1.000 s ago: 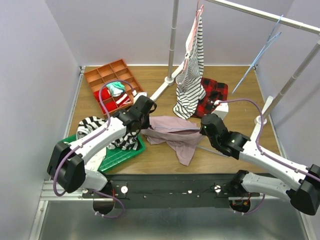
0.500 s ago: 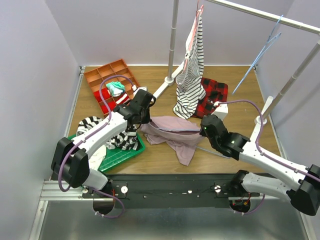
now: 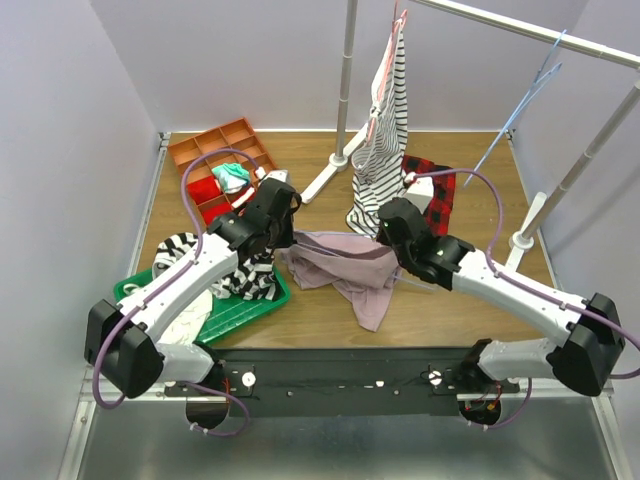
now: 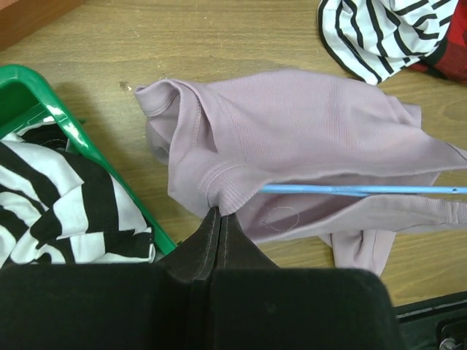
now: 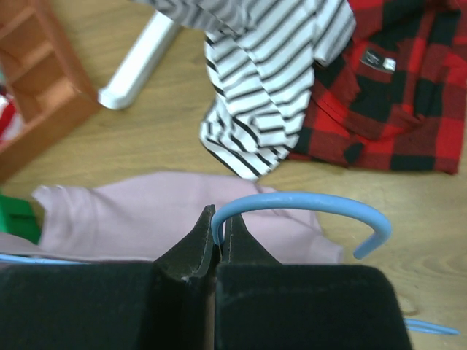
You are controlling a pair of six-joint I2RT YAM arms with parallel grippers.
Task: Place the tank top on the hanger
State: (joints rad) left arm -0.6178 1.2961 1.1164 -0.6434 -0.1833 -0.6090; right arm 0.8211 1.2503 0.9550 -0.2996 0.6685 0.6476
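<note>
The mauve tank top (image 3: 345, 262) lies crumpled on the wooden table between the arms. My left gripper (image 3: 283, 240) is shut on a ribbed edge of the tank top (image 4: 306, 138) at its left side, next to the green tray. My right gripper (image 3: 393, 243) is shut on the light-blue hanger (image 5: 306, 202) at the base of its hook, just above the tank top's (image 5: 146, 219) right side. In the left wrist view the hanger's straight bar (image 4: 357, 190) runs across the fabric and into a fold. My grippers' fingertips meet in the left wrist view (image 4: 219, 213) and the right wrist view (image 5: 217, 220).
A green tray (image 3: 240, 312) with a striped garment (image 3: 190, 250) sits at the left. An orange compartment box (image 3: 215, 150) is at the far left. A striped shirt (image 3: 385, 130) hangs from the rack over a red plaid garment (image 3: 432, 190). Spare blue hangers (image 3: 525, 100) hang at the right.
My right arm has moved left and away from the bases with the hanger, up to the tank top's right side. My left gripper has shifted slightly, still holding the fabric edge.
</note>
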